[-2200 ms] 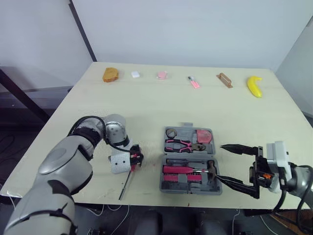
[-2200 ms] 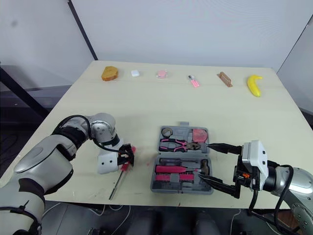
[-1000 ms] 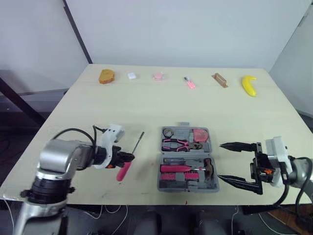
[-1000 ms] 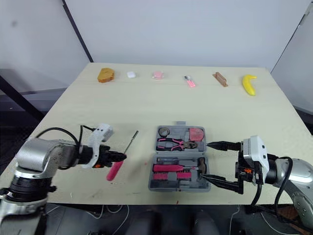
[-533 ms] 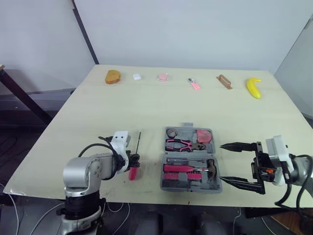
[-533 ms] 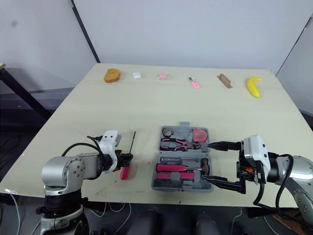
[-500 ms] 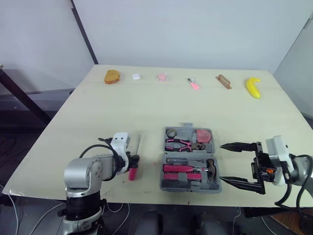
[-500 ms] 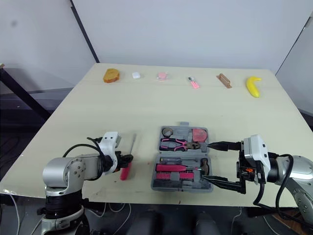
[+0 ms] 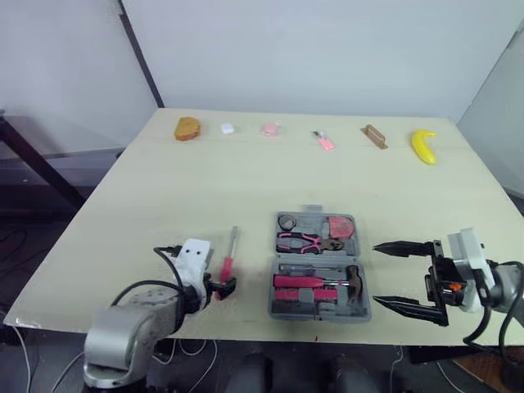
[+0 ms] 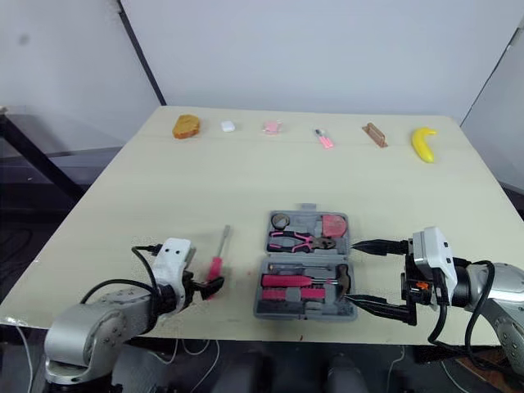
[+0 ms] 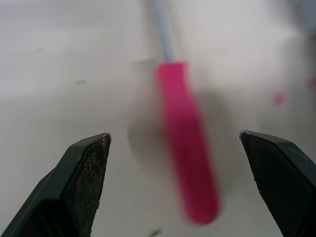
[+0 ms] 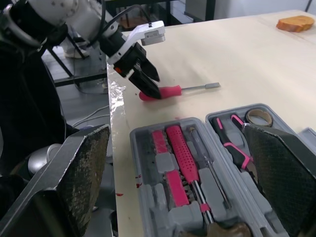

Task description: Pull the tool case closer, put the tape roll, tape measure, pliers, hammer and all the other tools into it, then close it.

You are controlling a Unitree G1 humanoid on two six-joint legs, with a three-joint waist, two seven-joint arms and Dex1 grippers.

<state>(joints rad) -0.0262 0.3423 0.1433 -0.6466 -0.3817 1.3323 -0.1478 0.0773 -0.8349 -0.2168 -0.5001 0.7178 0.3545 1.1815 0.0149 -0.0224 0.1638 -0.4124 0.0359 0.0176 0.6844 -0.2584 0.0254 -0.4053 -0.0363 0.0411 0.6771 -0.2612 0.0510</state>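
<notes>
A pale wooden table [image 9: 246,176] stands against plain white walls, and a row of small things lies along its far edge: a brown bread-like piece [image 9: 187,128], a white bit [image 9: 228,128], two pink bits, a wooden block [image 9: 376,136] and a banana [image 9: 423,146].

Near the front edge the grey tool case [image 9: 318,304] lies open and flat. Its far half holds the tape roll [image 9: 286,222], the pink-handled pliers [image 9: 303,241] and the reddish tape measure [image 9: 341,227]. Its near half holds a thick pink handle, a thin driver and the hammer [image 9: 354,278] at the right end.

A pink-handled screwdriver [image 9: 227,264] lies on the table just left of the case, with its metal shaft pointing toward the far edge. The left tool [image 9: 223,286] sits at the butt of that handle. In the left wrist view its two fingers [image 11: 89,177] are spread, with the handle between them and touched by neither.

The right tool [image 9: 378,274] hangs just right of the case, spread wide and holding nothing, with both fingertips pointing at the case's right side. The nearer tip does not touch the case.
</notes>
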